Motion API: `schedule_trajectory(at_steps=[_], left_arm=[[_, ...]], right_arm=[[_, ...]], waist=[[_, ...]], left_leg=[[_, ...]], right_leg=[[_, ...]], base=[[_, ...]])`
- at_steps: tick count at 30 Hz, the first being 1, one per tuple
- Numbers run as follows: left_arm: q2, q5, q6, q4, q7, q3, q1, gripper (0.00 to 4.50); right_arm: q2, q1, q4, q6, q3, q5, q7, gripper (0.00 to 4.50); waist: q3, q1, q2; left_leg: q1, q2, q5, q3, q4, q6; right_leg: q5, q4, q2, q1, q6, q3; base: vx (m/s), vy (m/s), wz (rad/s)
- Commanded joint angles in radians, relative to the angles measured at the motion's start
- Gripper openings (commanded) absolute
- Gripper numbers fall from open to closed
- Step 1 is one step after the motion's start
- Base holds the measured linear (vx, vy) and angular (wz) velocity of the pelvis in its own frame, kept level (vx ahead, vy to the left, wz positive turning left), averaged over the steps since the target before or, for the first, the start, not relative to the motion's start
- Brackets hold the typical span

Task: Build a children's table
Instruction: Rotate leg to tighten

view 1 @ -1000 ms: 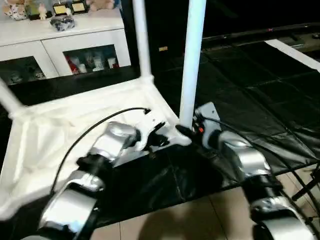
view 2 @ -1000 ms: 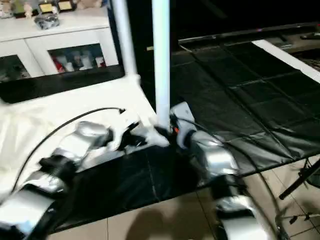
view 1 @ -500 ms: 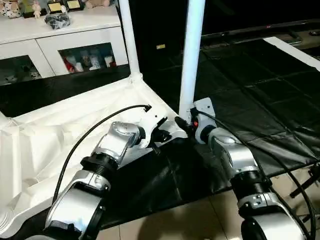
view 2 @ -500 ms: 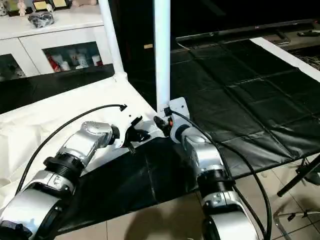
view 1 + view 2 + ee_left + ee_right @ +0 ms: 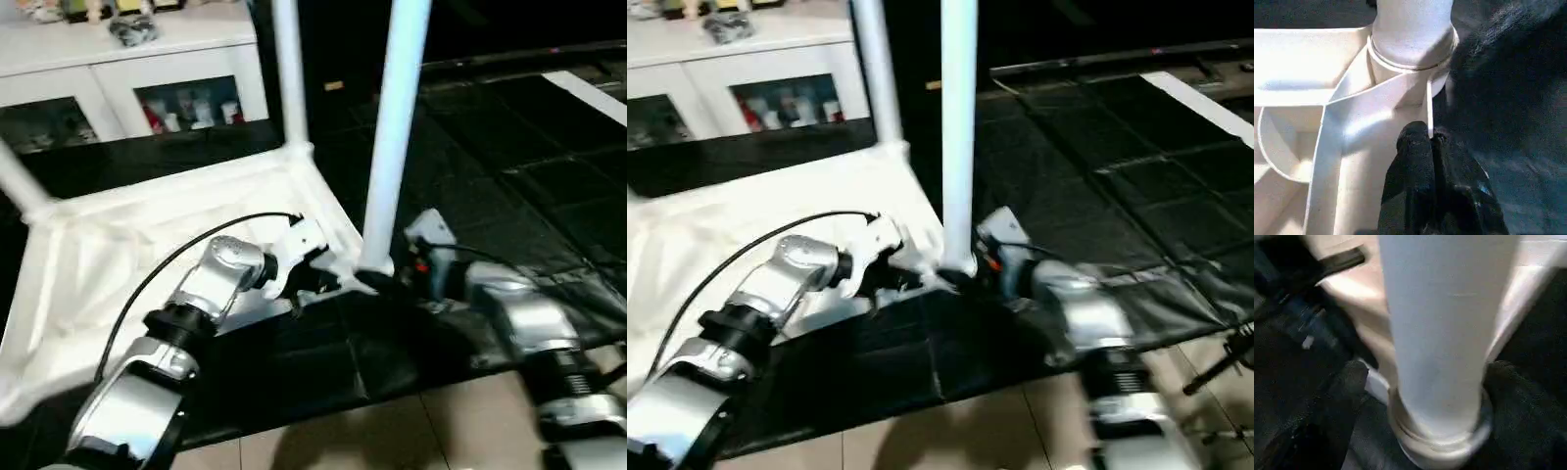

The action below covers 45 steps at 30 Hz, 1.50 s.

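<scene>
upturned white table top (image 5: 147, 255) on black mat (image 5: 509, 176), upright legs (image 5: 395, 137) in its corner sockets

White table (image 5: 147, 255), black fingers (image 5: 1415, 152)

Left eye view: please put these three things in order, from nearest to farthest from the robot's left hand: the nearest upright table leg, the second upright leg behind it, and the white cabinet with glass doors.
1. The nearest upright table leg, standing in the corner socket just right of the left hand.
2. The second upright leg, at the tabletop's far corner.
3. The white cabinet, against the back, upper left.
</scene>
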Motion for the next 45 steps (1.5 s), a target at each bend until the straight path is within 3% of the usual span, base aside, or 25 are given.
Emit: schedule_trajectory(at_steps=[1, 8, 12, 15, 16, 18, 25, 29, 39, 45], left_arm=[[0.019, 0.019, -0.034, -0.008, -0.068, -0.042, 0.013, 0.0], [0.079, 0.01, -0.135, -0.028, -0.246, -0.099, 0.022, 0.0], [0.095, 0.009, -0.161, -0.035, -0.302, -0.121, 0.019, 0.0], [0.101, 0.013, -0.179, -0.046, -0.335, -0.14, 0.022, 0.0], [0.101, 0.013, -0.18, -0.054, -0.341, -0.146, 0.025, 0.0], [0.1, 0.014, -0.18, -0.07, -0.349, -0.154, 0.032, 0.0], [0.105, 0.011, -0.184, -0.092, -0.368, -0.166, 0.041, 0.0], [0.109, 0.009, -0.184, -0.1, -0.372, -0.17, 0.045, 0.0], [0.113, 0.01, -0.182, -0.11, -0.376, -0.177, 0.047, 0.0], [0.107, 0.002, -0.162, -0.102, -0.36, -0.167, 0.046, 0.0]], right_arm=[[-0.022, 0.004, -0.015, -0.024, 0.01, 0.014, 0.073, 4.39], [-0.133, -0.038, 0.005, -0.036, 0.063, 0.043, 0.337, 4.39], [-0.142, -0.054, 0.018, -0.058, 0.086, 0.052, 0.415, 4.39], [-0.124, -0.073, 0.047, -0.074, 0.097, 0.051, 0.437, 4.39], [-0.113, -0.077, 0.059, -0.083, 0.102, 0.05, 0.441, 4.12], [-0.094, -0.082, 0.072, -0.084, 0.114, 0.053, 0.456, 4.12], [-0.067, -0.094, 0.097, -0.09, 0.14, 0.057, 0.5, 3.3], [-0.055, -0.105, 0.121, -0.105, 0.143, 0.05, 0.505, 3.19], [-0.039, -0.112, 0.147, -0.102, 0.154, 0.05, 0.538, 2.31], [-0.03, -0.094, 0.128, -0.082, 0.152, 0.068, 0.549, 2.15]], waist=[[-0.06, 0.002, -0.012], [-0.064, 0.011, -0.019], [-0.063, 0.021, -0.023], [-0.065, 0.034, -0.025], [-0.066, 0.036, -0.027], [-0.067, 0.039, -0.028], [-0.067, 0.05, -0.027], [-0.066, 0.048, -0.028], [-0.066, 0.048, -0.026], [-0.066, 0.047, -0.023]], left_leg=[[-0.009, 0.008, -0.103, 0.019, -0.057, 0.128], [-0.012, 0.009, -0.072, 0.017, -0.053, 0.152], [-0.008, 0.013, -0.078, 0.019, -0.053, 0.15], [-0.006, 0.015, -0.049, 0.018, -0.052, 0.149], [-0.006, 0.015, -0.045, 0.019, -0.052, 0.151], [-0.007, 0.016, -0.04, 0.018, -0.052, 0.15], [-0.005, 0.016, -0.036, 0.019, -0.05, 0.149], [-0.008, 0.014, -0.047, 0.018, -0.051, 0.139], [-0.008, 0.013, -0.046, 0.018, -0.05, 0.135], [-0.006, 0.014, -0.069, 0.018, -0.052, 0.12]], right_leg=[[-0.092, -0.059, -0.03, 0.071, -0.276, 0.036], [-0.061, -0.051, -0.03, 0.072, -0.289, 0.034], [-0.095, -0.052, -0.032, 0.067, -0.292, 0.036], [-0.064, -0.046, -0.033, 0.065, -0.298, 0.038], [-0.057, -0.044, -0.032, 0.065, -0.3, 0.038], [-0.055, -0.042, -0.034, 0.065, -0.302, 0.037], [-0.067, -0.042, -0.034, 0.063, -0.295, 0.038], [-0.078, -0.042, -0.033, 0.065, -0.291, 0.038], [-0.074, -0.042, -0.032, 0.065, -0.29, 0.037], [-0.104, -0.045, -0.031, 0.065, -0.282, 0.038]], base=[[0.0, 0.0, 0.0], [0.0, 0.0, 0.0], [0.0, 0.0, 0.0], [0.0, 0.0, 0.0], [0.0, 0.0, 0.0], [0.0, 0.0, 0.0], [0.0, 0.0, 0.0], [0.0, 0.0, 0.0], [0.0, 0.0, 0.0], [0.0, 0.0, 0.0]])
